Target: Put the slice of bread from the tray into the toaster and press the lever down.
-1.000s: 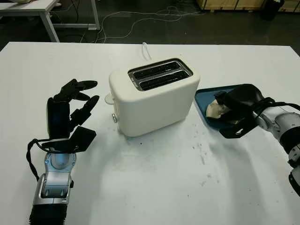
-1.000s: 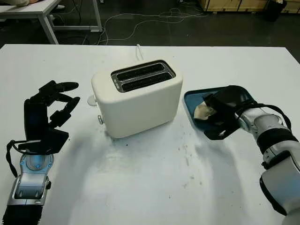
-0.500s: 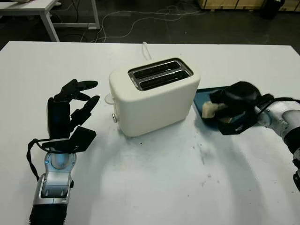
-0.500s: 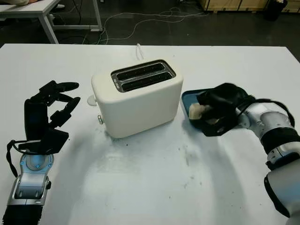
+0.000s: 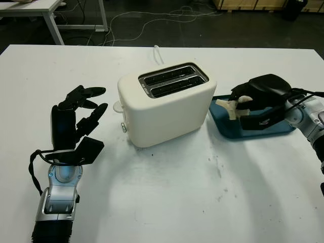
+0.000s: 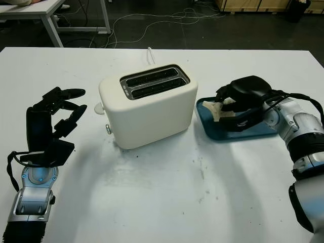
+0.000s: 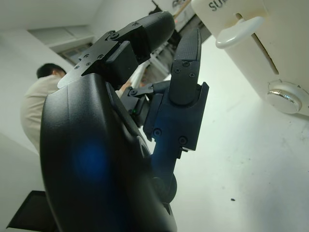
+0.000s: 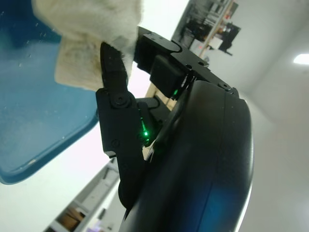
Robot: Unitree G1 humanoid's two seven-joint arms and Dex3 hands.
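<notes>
Pale and crumpled, the bread hung pinched in your right hand, lifted just above the blue tray beside the toaster. Its soft white crumb looked folded and ragged at the edges. Both slots on the cream toaster stood empty, with the lever raised on the end facing your left hand, which hovered open over the white table.

We see the black right hand covering most of the pale bread slice and the blue plastic tray's middle; its far rim is hidden.
</notes>
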